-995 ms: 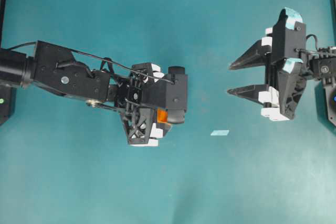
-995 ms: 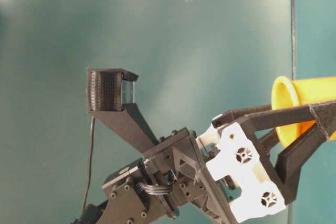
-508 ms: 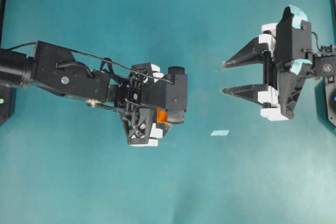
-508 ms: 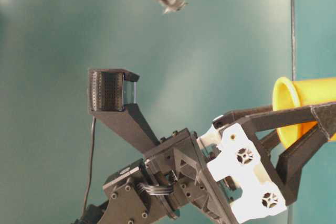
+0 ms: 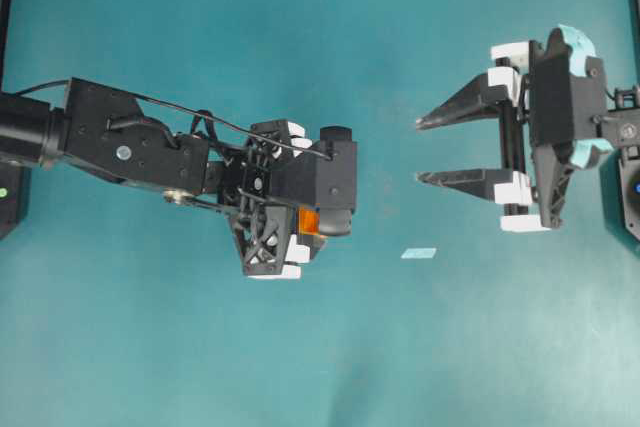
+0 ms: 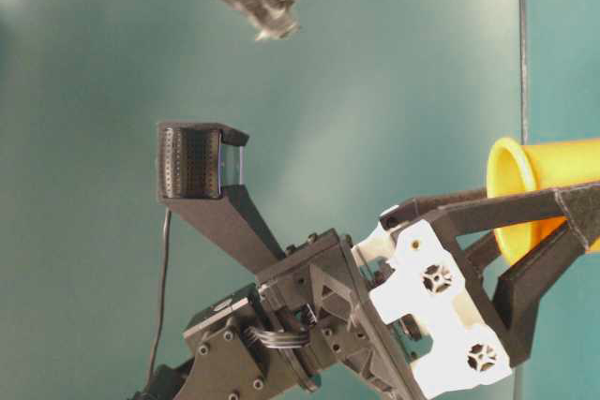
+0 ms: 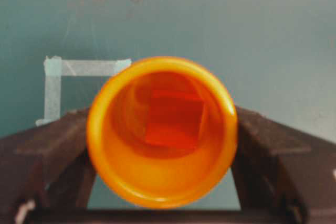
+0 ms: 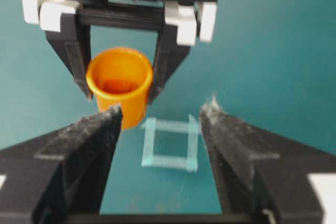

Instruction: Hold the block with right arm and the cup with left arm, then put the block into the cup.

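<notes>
Over the plain teal surface (image 5: 200, 347), my left tool (image 7: 163, 145) pinches the round orange-yellow plastic cup (image 7: 161, 129), small orange cube (image 7: 173, 118) inside; my right tool (image 5: 432, 150), spread empty, stands well apart, pointing cupward.

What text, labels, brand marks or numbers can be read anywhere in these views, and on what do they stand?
None: no view shows a readable word, number or brand mark.
The cup and the block inside it have plain faces.
The left end effector and right end effector show only bare black and white parts.
The tape square on the table is blank.
</notes>
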Tool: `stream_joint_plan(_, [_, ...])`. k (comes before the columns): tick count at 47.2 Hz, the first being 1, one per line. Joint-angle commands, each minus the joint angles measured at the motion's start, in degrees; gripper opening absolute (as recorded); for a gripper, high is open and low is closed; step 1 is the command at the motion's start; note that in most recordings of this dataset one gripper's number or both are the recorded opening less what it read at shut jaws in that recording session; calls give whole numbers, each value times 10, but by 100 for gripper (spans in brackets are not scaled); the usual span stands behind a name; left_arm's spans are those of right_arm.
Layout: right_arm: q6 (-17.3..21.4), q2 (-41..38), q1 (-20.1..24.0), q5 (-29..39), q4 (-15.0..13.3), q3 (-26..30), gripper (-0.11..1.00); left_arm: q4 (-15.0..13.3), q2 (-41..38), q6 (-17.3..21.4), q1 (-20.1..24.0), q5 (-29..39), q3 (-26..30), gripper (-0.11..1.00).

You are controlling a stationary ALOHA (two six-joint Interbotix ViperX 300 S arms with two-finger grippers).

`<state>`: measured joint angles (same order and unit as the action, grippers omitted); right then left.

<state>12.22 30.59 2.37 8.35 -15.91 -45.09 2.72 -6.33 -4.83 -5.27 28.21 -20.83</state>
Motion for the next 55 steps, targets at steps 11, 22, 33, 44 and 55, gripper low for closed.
stream_joint_plan(11, [-18,8,8,-57,-2,18,63,1,13,2,1,-2,4,69])
stream_joint_plan(22, [-16,9,18,-96,-1,17,63,1,14,2,1,-2,1,69])
stream_joint_plan(33, [-12,8,23,-118,1,17,63,1,18,2,2,-2,-4,69])
stream_joint_plan(44, [-11,9,22,-140,2,18,63,1,18,2,1,-3,-4,69])
stream_joint_plan(55, [-11,9,23,-142,2,17,63,1,18,2,1,-4,-4,69])
